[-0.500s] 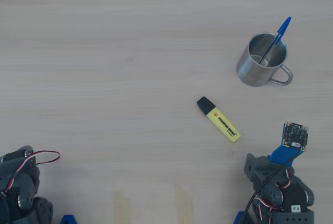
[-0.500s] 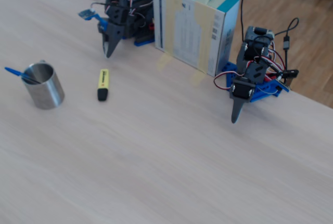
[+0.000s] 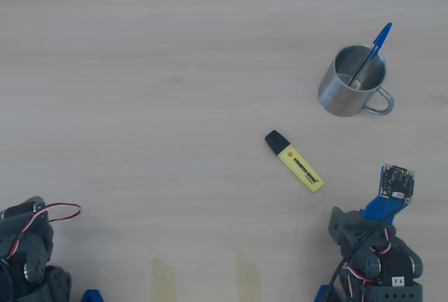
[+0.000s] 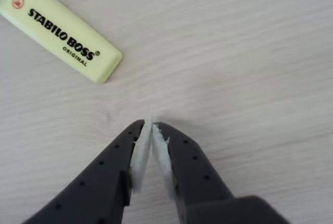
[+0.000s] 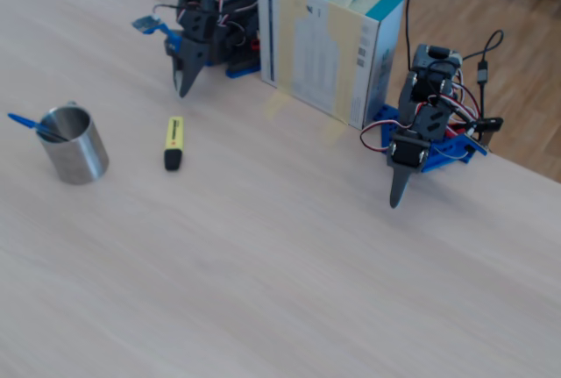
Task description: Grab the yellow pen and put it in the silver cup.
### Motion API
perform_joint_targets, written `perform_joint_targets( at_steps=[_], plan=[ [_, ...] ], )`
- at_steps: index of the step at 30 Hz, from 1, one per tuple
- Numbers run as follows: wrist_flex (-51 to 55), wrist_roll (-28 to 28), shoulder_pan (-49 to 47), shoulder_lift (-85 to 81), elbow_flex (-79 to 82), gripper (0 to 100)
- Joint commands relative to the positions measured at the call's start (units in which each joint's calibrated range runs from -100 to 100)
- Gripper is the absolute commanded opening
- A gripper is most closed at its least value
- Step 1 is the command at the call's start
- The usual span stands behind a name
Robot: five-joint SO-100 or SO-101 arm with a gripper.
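Progress on the task is nil so far as these views show — the yellow pen [image 3: 295, 161] lies flat on the wooden table [image 3: 140, 71], well apart from the silver cup [image 3: 352, 80] and below-left of it in the overhead view, with its black cap pointing away from the arm. Taking the cup as the landmark: it stands upright with its loop handle toward the arm's side of the table, and a thin blue ballpoint [image 3: 371, 51] already leans inside it, its top sticking out over the rim. The highlighter rests between the cup and the arm's base, nearer the cup.

In the wrist view the gripper [image 4: 152, 125] points down at bare table just beside the pen's tail end [image 4: 60, 35], offset from it rather than over it. Its two white-padded fingers are pressed nearly together and hold nothing.

Everything is left to do, by my reading — part the fingers, shift over the pen's body, close across its narrow width, lift, carry to the cup and drop it in beside the ballpoint. The second arm [image 5: 412, 146], on the far side of the box [image 5: 329, 40] from the cup, is well clear of both.
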Motion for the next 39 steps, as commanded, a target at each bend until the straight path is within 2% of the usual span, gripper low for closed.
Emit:
perform_joint_targets(
  at_steps=[1,9,16,26,30,34,39],
  plan=[
    [0.5,0.3,-0.4,0.6,0.6,3],
    [0.5,0.4,-0.6,0.8,0.6,3],
    [-2.6,4.1,-2.4,0.9,-0.1,18],
    [1.0,8.0,-5.4,1.7,-6.4,29],
    [4.4,8.0,-5.7,7.1,-12.4,35],
    [5.5,8.2,-5.8,15.0,-19.1,36],
    [4.9,11.3,-5.8,24.6,-27.7,36]
  ],
)
